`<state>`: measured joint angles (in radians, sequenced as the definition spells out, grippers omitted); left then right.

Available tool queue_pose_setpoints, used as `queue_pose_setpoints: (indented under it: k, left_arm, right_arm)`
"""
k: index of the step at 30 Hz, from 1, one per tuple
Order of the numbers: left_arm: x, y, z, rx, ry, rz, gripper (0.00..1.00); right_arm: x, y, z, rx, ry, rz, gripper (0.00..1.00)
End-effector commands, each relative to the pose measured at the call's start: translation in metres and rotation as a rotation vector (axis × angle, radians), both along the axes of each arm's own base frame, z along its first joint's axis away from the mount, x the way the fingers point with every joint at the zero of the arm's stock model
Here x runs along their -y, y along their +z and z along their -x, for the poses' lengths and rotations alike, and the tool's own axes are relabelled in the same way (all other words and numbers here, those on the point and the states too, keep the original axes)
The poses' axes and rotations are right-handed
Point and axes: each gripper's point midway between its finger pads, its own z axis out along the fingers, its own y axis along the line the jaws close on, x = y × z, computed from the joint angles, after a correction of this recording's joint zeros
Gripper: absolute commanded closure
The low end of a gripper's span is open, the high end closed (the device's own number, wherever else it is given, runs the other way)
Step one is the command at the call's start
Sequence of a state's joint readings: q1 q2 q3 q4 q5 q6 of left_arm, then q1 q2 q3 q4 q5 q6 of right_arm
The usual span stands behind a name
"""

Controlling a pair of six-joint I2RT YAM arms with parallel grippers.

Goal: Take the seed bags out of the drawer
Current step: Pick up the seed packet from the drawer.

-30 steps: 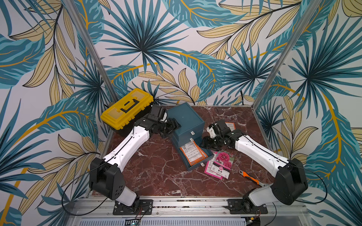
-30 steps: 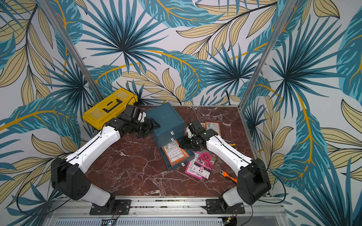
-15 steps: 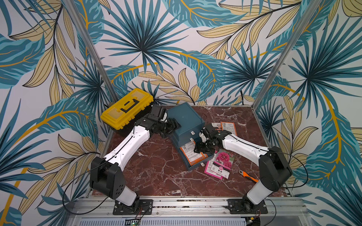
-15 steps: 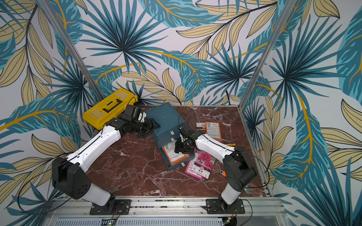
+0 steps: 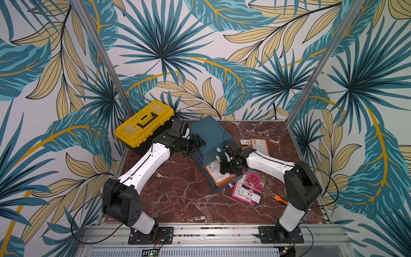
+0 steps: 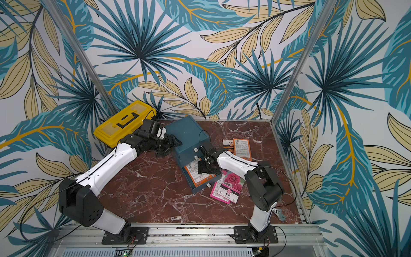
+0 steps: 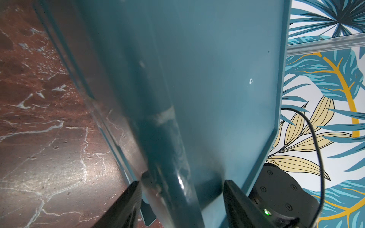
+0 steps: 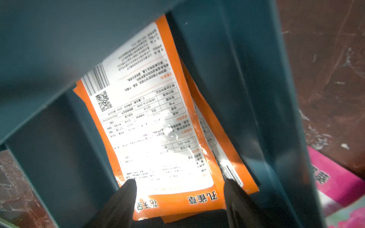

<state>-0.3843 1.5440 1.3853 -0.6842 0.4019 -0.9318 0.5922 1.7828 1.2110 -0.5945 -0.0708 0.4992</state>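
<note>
A teal drawer cabinet (image 5: 209, 133) stands on the marble table with its bottom drawer (image 5: 219, 189) pulled out. Two orange seed bags lie stacked in it, white text side up: the top one (image 8: 154, 118) and one beneath (image 8: 233, 163). My right gripper (image 5: 229, 169) (image 8: 179, 187) hovers open just over the top bag's near end, one finger on each side. More seed bags lie on the table: magenta ones (image 5: 251, 187) beside the drawer and orange ones (image 5: 259, 145) behind my right arm. My left gripper (image 5: 196, 144) (image 7: 182, 189) is part open around the cabinet's rear corner (image 7: 217, 79).
A yellow toolbox (image 5: 144, 123) sits at the back left, right behind my left wrist. An orange-handled wrench (image 5: 280, 200) lies near my right arm's base. Metal posts and patterned walls close in the table (image 5: 178, 195) on three sides.
My right arm has come down over the open drawer, and its jaws have spread wider. The left arm has not moved.
</note>
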Motion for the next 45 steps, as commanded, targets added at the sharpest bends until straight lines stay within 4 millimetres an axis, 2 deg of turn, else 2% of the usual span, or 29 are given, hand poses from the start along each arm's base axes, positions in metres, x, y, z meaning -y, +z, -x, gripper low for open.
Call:
queue_pose_setpoints:
  k: [1, 11, 20, 23, 31, 38, 45]
  left_arm:
    - [-0.001, 0.002, -0.003, 0.016, -0.003, 0.002, 0.3]
    - [-0.001, 0.003, -0.003, 0.016, -0.001, 0.0, 0.3]
    - [-0.001, 0.005, -0.004, 0.017, -0.001, -0.001, 0.3]
    - [-0.001, 0.005, -0.004, 0.017, -0.001, -0.001, 0.3]
    - [-0.002, 0.005, -0.005, 0.021, 0.002, -0.001, 0.3]
    - [-0.002, 0.007, -0.006, 0.025, 0.006, 0.001, 0.3]
    - [-0.003, 0.005, -0.005, 0.019, 0.005, -0.001, 0.3]
  right_arm:
    - [-0.008, -0.007, -0.009, 0.023, 0.026, 0.014, 0.25]
    - [-0.009, -0.018, -0.02, 0.03, -0.032, 0.03, 0.24]
    - [-0.006, -0.024, -0.021, 0.022, -0.057, 0.059, 0.22]
    - [-0.006, -0.02, -0.022, 0.034, -0.06, 0.059, 0.21]
    - [-0.01, 0.006, -0.027, 0.09, -0.068, 0.015, 0.2]
    - [-0.006, 0.022, -0.027, 0.138, -0.1, -0.011, 0.18]
    - [-0.003, 0.01, -0.025, 0.119, -0.1, 0.009, 0.18]
